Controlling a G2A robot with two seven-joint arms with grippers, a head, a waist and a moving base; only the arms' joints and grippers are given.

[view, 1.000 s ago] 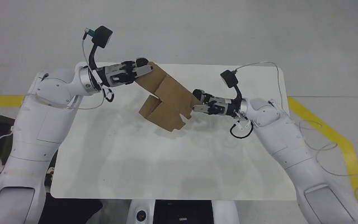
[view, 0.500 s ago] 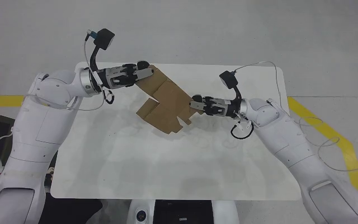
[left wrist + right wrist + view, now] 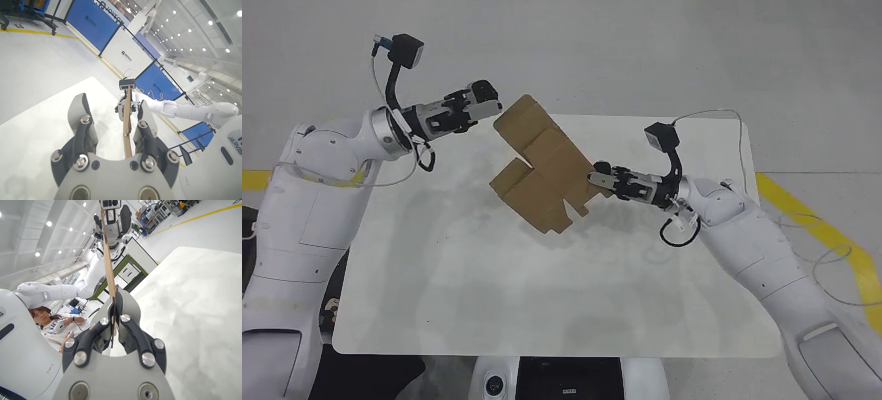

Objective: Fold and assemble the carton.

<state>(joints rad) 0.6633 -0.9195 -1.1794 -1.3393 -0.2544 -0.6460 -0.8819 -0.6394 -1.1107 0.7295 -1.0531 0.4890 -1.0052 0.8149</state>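
A flat brown cardboard carton (image 3: 542, 170) hangs over the white table (image 3: 492, 290), tilted, with its flaps spread. My right gripper (image 3: 597, 182) is shut on its edge nearest that arm; in the right wrist view the fingers (image 3: 121, 306) pinch the board (image 3: 108, 266) edge-on. My left gripper (image 3: 487, 100) is open at the carton's far corner. In the left wrist view the board (image 3: 127, 132) passes edge-on between the spread fingers (image 3: 83, 111), close to one of them, and I cannot tell if it touches. The left gripper (image 3: 113, 106) holds nothing.
The table's near half and its left side are bare white surface. A yellow floor line (image 3: 812, 225) runs beside the table on the right. A person with handheld controllers sits behind the robot in the right wrist view.
The left gripper has opened, let go of the carton's far corner and drawn back a little. The carton, still in the right gripper, has tipped up and shifted slightly right.
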